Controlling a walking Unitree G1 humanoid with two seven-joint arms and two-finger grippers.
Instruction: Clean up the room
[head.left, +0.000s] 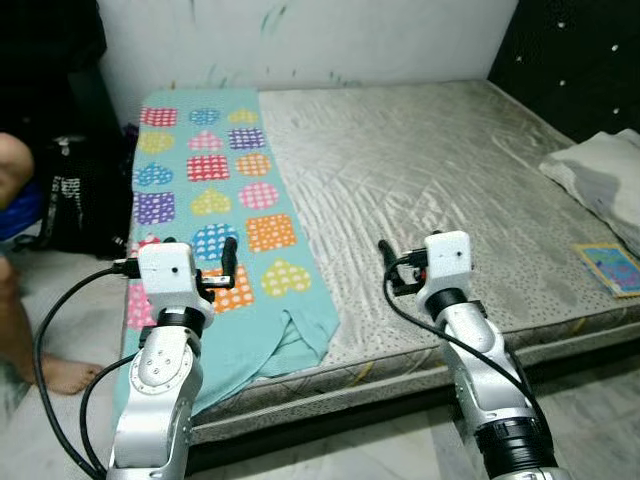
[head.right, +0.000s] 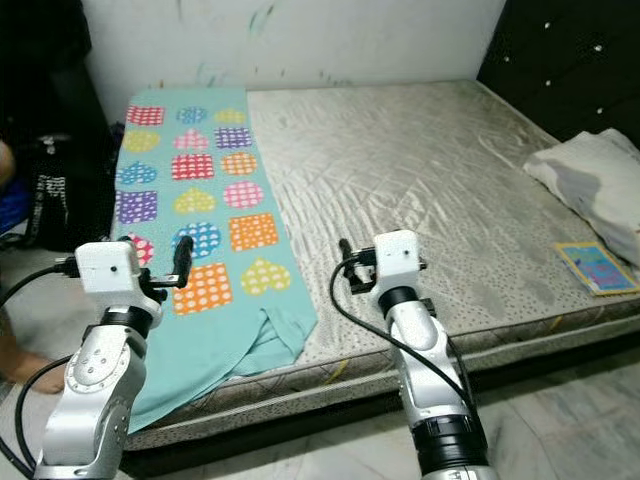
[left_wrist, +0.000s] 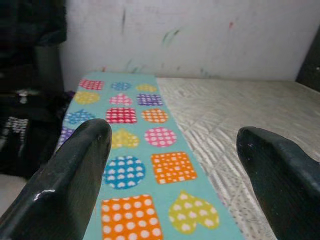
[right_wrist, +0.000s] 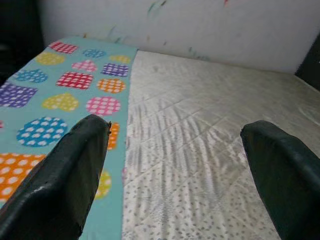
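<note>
Both silver arms reach forward over the bed's near edge, jaws wide and holding nothing. Ahead of and below the left gripper (left_wrist: 170, 165) lies the teal blanket (head.left: 215, 200), soft cloth printed with dotted hearts and squares. Ahead of the right gripper (right_wrist: 175, 170) spreads the quilted, shiny grey mattress (head.left: 430, 170), with a white pillow (head.left: 600, 175) and a flat book (head.left: 612, 267) off to its right

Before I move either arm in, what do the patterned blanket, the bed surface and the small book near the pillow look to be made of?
The blanket looks like thin soft cloth, matte teal with printed hearts and squares; its near edge folds limply. The bed surface seems to be quilted fabric with a slight sheen, showing stitched diamonds and wrinkles. The book appears to be flat printed paper or card, though it is too small to be sure.
</note>
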